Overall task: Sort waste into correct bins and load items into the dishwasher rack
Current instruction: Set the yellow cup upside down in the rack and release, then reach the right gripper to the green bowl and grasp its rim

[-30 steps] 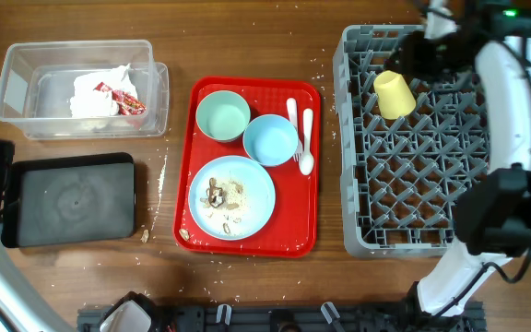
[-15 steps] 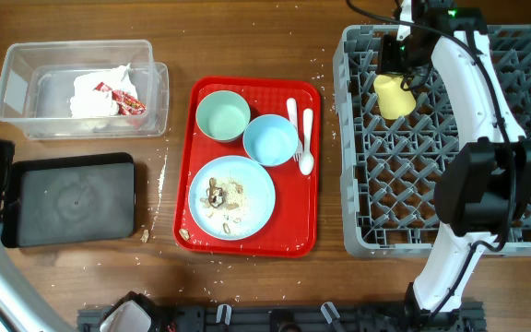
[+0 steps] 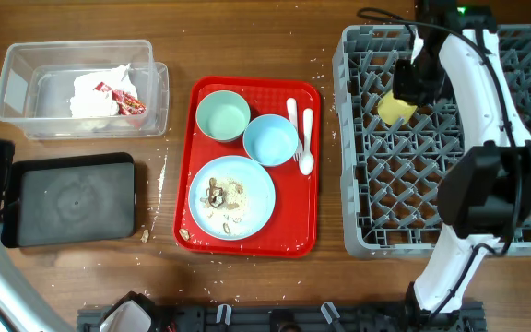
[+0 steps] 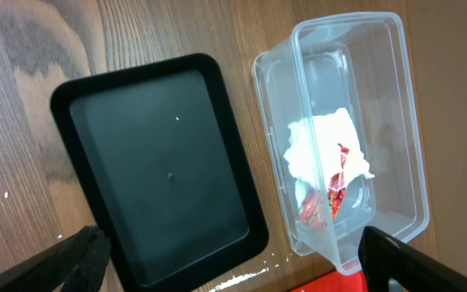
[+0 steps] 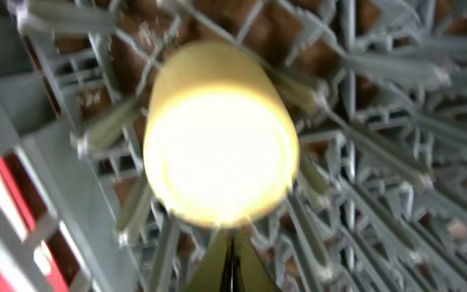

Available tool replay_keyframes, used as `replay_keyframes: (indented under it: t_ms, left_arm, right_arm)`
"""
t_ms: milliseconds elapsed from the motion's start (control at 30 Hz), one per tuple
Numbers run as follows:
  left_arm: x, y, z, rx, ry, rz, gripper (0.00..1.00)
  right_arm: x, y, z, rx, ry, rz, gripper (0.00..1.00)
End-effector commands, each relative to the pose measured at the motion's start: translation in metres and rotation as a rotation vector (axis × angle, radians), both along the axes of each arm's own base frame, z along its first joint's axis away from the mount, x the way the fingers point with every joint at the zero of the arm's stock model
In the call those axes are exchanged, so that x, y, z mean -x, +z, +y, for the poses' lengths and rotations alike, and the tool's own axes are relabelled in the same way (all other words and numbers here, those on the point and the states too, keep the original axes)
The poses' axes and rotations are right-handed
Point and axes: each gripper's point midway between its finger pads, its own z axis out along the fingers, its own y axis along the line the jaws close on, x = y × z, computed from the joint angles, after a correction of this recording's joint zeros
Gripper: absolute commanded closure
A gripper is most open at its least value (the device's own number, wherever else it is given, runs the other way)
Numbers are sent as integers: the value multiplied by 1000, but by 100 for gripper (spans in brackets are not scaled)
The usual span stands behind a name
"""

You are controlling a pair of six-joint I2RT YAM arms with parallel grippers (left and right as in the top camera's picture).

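Note:
The small yellow cup [image 3: 395,109] [image 5: 221,134] lies among the pegs at the far left of the grey dishwasher rack [image 3: 367,221] [image 5: 39,178]. My right gripper [image 3: 418,77] [image 5: 232,264] hovers right over the cup, its fingers shut together with nothing between them. On the red tray [image 3: 307,231] sit the pale green bowl [image 3: 222,115], the light blue bowl [image 3: 270,138], the white spoon and fork [image 3: 300,129], and the blue plate [image 3: 256,198] with food scraps [image 3: 221,195]. The napkin [image 3: 98,92] [image 4: 319,150] and red wrapper [image 3: 125,100] [image 4: 335,182] lie in the clear tub [image 3: 12,83] [image 4: 396,122]. My left gripper [image 4: 233,268] is open above the black tray [image 3: 72,198] [image 4: 169,170].
White crumbs are scattered on the wooden table between the black tray and the red tray [image 3: 159,175]. A small brown scrap [image 3: 144,236] lies beside the black tray's near right corner. My right arm reaches across the rack's middle.
The right gripper's jaws have closed empty and it has shifted right and nearer, over the cup. The cup rests in the rack. The left arm has not moved.

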Motion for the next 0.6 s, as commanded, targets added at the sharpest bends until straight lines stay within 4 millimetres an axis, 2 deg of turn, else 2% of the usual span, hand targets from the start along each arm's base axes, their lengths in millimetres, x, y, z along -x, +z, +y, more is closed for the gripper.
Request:
replay_keyframes:
  t_ms: [0,100,133,200,233,333,367,500,567]
  left_arm:
    - [1,0,0,6,6,-4,0]
    - [1,0,0,6,6,-4,0]
    - [1,0,0,6,6,-4,0]
    - [1,0,0,6,6,-4,0]
    - [1,0,0,6,6,-4,0]
    - [1,0,0,6,6,-4,0]
    - [1,0,0,6,6,-4,0]
    - [1,0,0,6,6,-4,0]
    - [1,0,0,6,6,-4,0]
  right_arm:
    - [7,42,6,-41,0,-95,96]
    - [9,74,57,-309,187,-192,95]
    - [15,91,88,-464,312,-232,91]
    - [30,107,131,-641,483,-246,80]
    - [37,107,147,-658,544,-231,71]
    - [54,104,195,-659,768,-230,58]
    - [63,105,226,-657,907,-251,51]
    - [57,103,273,-586,984,-322,45]
    - [44,94,295,-608,955,-351,46]
